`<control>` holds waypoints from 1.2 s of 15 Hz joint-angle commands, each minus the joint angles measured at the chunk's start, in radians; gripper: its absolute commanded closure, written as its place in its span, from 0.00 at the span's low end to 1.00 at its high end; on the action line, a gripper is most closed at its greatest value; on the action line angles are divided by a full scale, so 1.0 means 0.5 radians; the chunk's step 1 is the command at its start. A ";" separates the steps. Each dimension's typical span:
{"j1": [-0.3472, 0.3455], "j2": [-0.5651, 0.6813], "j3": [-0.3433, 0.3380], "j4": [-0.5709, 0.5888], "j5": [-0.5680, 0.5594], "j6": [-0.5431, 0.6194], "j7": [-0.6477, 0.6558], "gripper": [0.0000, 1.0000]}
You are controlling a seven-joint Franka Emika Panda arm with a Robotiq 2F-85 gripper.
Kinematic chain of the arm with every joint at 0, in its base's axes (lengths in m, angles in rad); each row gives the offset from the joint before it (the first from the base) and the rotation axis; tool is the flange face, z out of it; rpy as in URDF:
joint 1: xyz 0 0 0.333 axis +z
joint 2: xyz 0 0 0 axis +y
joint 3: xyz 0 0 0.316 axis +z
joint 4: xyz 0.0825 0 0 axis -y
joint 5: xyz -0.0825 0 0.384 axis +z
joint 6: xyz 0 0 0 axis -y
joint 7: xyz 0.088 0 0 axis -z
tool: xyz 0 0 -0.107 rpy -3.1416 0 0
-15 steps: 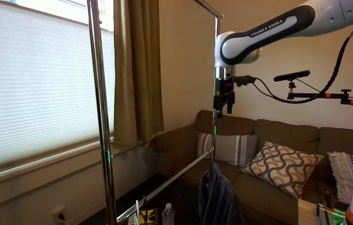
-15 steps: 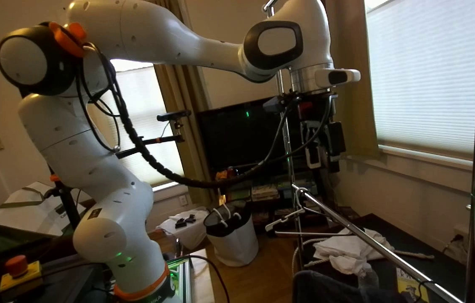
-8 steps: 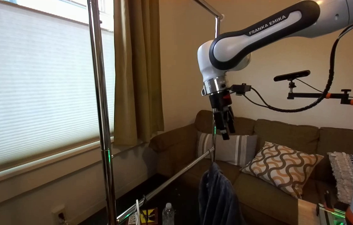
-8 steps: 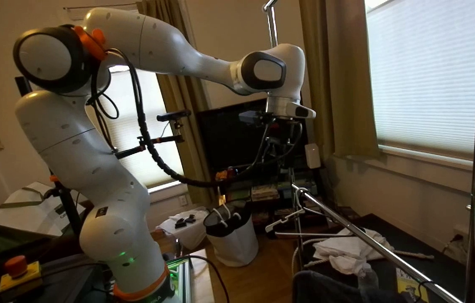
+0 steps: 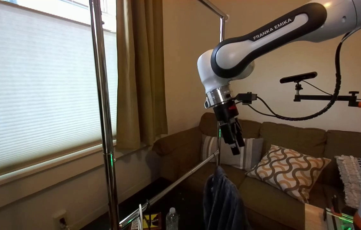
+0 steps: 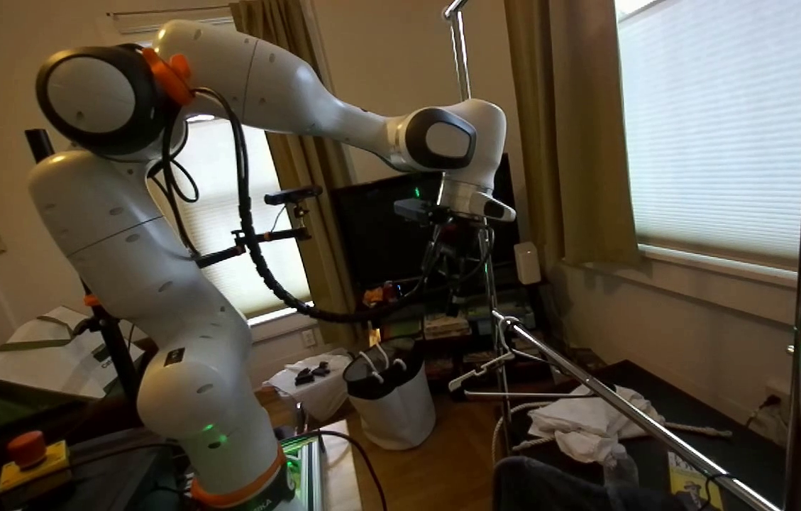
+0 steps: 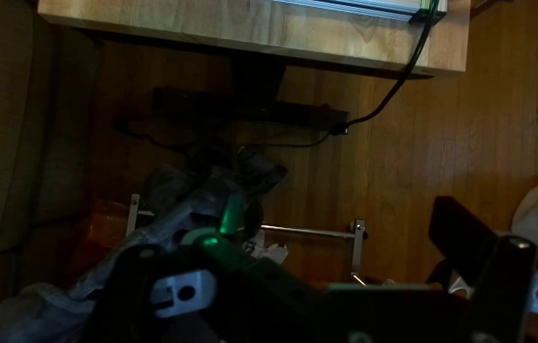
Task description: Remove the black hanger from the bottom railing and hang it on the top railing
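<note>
One black hanger [image 5: 148, 203] seems hooked over the bottom railing [image 5: 183, 179] so it won't fall; the gripper [image 5: 238, 148] is spread wide and empty, maybe so it can grab the hanger.

My rounded, glossy white arm [image 6: 109, 209]: black band [image 5: 272, 29] lettered FRANKA EMIKA, silver metal wrist collar [image 5: 218, 96]. I note ribbed black cable [image 5: 337, 84], orange base ring [image 6: 258, 481], black two-fingered gripper [image 5: 238, 147].
</note>
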 commanded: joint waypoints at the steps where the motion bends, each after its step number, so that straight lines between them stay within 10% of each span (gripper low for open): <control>1: -0.024 0.066 -0.001 0.052 0.063 -0.023 0.198 0.00; 5: 0.081 0.353 0.165 0.028 0.184 0.279 0.650 0.00; 14: 0.341 0.495 0.380 -0.663 0.470 1.747 1.398 0.00; 18: 0.329 0.525 0.357 -0.528 0.447 1.595 1.265 0.00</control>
